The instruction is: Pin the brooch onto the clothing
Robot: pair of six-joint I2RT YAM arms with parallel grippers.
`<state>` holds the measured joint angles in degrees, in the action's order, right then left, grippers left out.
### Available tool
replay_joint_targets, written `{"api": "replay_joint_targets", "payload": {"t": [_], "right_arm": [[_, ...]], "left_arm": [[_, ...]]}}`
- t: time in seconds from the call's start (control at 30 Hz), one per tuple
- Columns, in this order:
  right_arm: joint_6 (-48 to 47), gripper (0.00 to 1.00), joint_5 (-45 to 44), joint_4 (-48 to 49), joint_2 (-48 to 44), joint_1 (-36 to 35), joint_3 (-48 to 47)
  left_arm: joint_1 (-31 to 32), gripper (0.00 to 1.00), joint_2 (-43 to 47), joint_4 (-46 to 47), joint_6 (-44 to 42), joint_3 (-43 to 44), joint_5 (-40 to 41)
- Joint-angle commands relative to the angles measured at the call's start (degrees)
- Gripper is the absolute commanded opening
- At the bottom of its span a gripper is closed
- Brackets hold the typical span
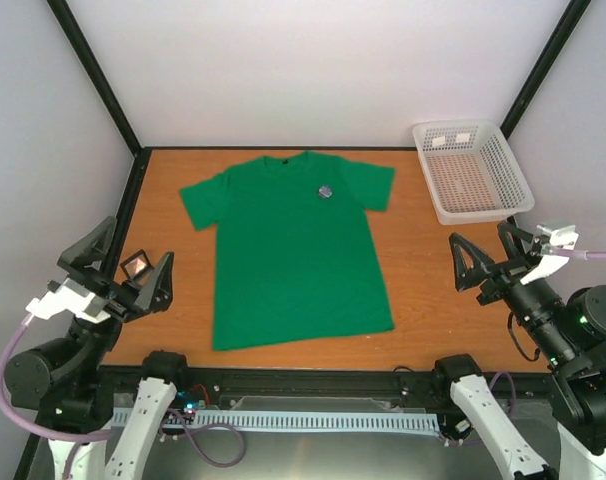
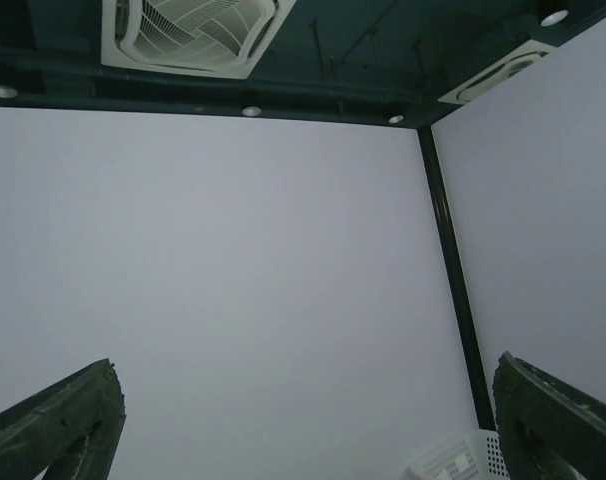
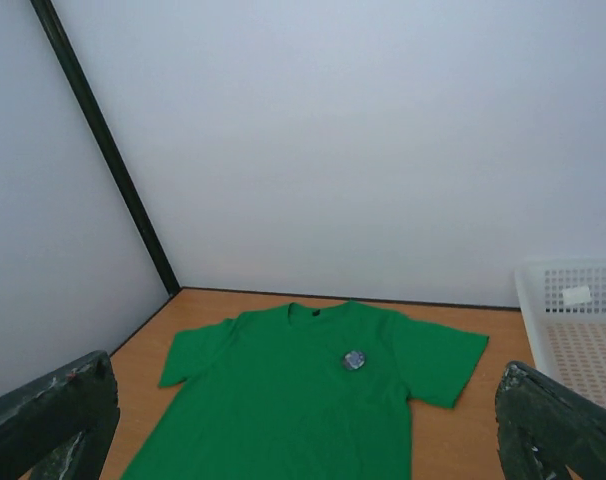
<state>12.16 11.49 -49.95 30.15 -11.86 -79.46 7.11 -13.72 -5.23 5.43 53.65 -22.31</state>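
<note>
While the left gripper [image 1: 125, 262], lower left, holds nothing with jaws apart, one black case [image 1: 135, 266] shows beside it. One green T-shirt [image 1: 293, 250] lies flat at centre, with one brooch [image 1: 325, 191] on its chest. One white basket [image 1: 515, 168] stands upper right. The right gripper [image 1: 489, 254], lower right, is spread and empty.

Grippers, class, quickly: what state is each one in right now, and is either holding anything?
Left gripper: open, holding nothing.
Right gripper: open, holding nothing.

Matt cloth T-shirt [image 1: 293, 260] on a smooth wooden table [image 1: 423, 290], with a perforated plastic basket [image 1: 473, 180].
</note>
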Motion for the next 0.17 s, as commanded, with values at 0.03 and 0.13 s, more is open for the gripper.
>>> {"api": "replay_joint_targets", "payload": {"t": [0.03,0.13], "right_arm": [[5.32,1.0,-2.43,-0.54,-2.31,0.09,3.14],[6.5,1.0,-5.87,-2.92,-1.37,0.08,2.3]], "left_arm": [[-0.26,1.0,0.2,-1.44,1.78,0.49,1.72],[-0.26,1.0,-1.83,-2.73,2.01,1.76,0.51]]}}
